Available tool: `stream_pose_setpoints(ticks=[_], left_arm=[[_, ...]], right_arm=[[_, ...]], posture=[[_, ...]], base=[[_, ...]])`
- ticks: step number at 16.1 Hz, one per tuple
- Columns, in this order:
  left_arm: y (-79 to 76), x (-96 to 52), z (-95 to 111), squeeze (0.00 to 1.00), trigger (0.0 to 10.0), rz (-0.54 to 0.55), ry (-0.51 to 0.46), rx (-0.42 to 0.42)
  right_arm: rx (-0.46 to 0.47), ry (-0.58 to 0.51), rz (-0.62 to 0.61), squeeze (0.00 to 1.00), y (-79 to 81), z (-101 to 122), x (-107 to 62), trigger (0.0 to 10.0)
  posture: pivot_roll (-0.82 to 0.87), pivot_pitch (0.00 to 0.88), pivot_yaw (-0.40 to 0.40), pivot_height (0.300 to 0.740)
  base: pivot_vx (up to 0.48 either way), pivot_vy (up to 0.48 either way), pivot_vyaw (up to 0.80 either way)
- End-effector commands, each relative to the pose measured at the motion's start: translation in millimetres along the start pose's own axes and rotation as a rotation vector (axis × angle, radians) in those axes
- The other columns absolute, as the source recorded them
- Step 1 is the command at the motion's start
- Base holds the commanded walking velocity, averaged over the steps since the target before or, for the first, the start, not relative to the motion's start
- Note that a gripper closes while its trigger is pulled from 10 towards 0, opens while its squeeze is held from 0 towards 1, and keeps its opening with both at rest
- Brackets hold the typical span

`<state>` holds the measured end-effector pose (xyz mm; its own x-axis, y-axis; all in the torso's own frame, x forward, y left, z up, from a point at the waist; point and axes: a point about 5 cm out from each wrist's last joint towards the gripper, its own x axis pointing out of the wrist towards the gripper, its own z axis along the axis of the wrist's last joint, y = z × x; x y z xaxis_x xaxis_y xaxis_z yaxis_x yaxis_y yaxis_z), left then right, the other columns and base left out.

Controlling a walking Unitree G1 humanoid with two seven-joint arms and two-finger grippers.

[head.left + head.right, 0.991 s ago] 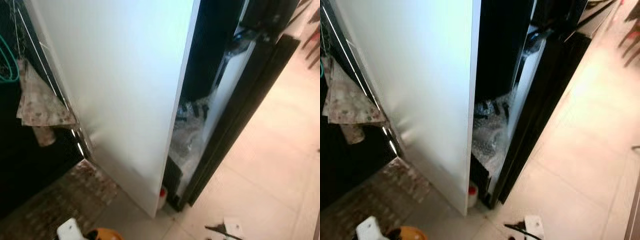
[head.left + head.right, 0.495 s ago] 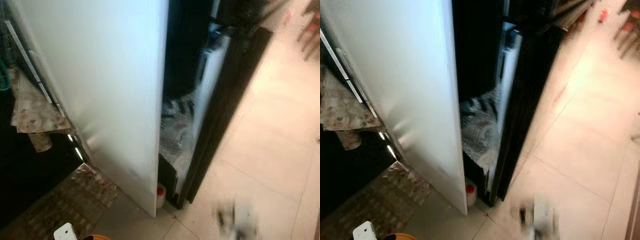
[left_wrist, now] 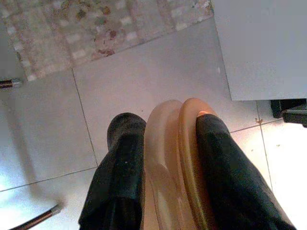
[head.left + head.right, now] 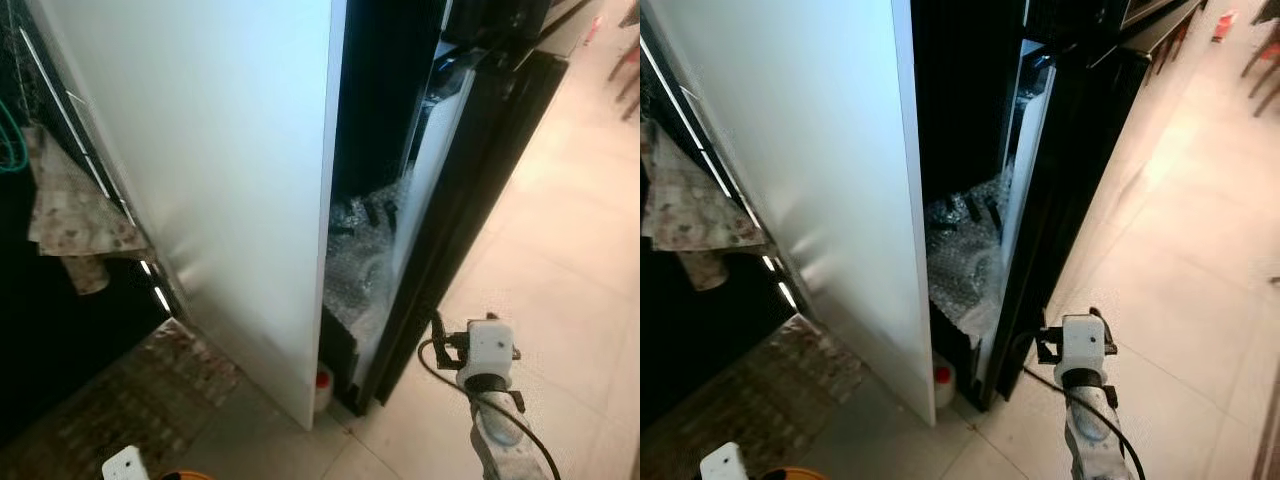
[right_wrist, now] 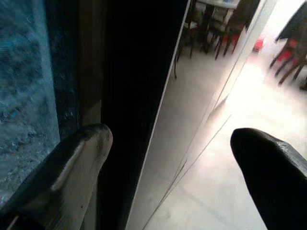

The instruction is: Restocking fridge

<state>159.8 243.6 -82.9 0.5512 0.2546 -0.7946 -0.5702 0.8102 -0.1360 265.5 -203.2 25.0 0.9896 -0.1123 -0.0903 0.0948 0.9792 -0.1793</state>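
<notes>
Fridge (image 4: 230, 180) stands tall before us, its long axis upright, the white side panel facing us and filling the head view from ten to six o'clock. Its dark door (image 4: 470, 200) hangs ajar at one o'clock, swung out toward the tiled floor (image 4: 570, 280), leaving a narrow gap. In that gap we see crumpled bubble wrap (image 4: 360, 270) and, at the foot of the panel, a small white bottle with a red cap (image 4: 323, 380).

Our right arm reaches forward at five o'clock, its wrist unit close beside the door's lower edge. In the right wrist view our right pincer (image 5: 168, 158) has its fingers (image 5: 72, 167) spread wide apart with nothing between them, one lying along the door's dark edge.

Our left pincer (image 3: 165, 158) points down at the floor, clamped on an orange plate (image 3: 175, 158) held on edge between the two black fingers.

A patterned rug (image 4: 120, 400) lies at eight o'clock, and a patterned cloth (image 4: 75, 210) hangs at nine. We can read no writing anywhere.
</notes>
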Motion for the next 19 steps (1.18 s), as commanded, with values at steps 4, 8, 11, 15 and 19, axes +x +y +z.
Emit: stream_pose_setpoints(ticks=[4, 8, 11, 15, 19], left_arm=[[6.0, -3.0, -14, 0.0, 10.0, 0.019, 0.044, 0.008], [5.3, -3.2, -15, 0.0, 10.0, 0.013, 0.045, 0.028], [6.1, -3.6, -16, 0.0, 10.0, 0.015, 0.052, 0.045], [8.3, -4.5, -19, 0.0, 10.0, 0.016, 0.06, 0.05], [9.1, -4.9, -20, 0.0, 10.0, 0.017, 0.064, 0.059]], right_arm=[[-0.01, -0.048, 0.1, 0.0, 11.6, 7, -11.3, 10.0], [0.02, -0.064, 0.169, 0.0, 27.2, 30, -9.1, 10.0], [0.045, -0.11, 0.248, 1.0, 41.4, 51, 1.9, 10.0], [0.001, -0.115, 0.073, 0.0, 32.5, 69, 12.6, 10.0], [0.036, -0.125, 0.082, 0.0, 45.0, 79, 13.3, 10.0]], posture=[[0.07, 0.0, -0.041, 0.74], [0.06, 0.0, -0.048, 0.74], [0.06, 0.0, -0.049, 0.74], [0.06, 0.0, -0.048, 0.74], [0.06, 0.0, -0.047, 0.74]], base=[[0.0, 0.0, 0.0], [0.0, 0.0, 0.0], [0.0, 0.0, 0.0], [0.0, 0.0, 0.0], [0.0, 0.0, 0.0]])
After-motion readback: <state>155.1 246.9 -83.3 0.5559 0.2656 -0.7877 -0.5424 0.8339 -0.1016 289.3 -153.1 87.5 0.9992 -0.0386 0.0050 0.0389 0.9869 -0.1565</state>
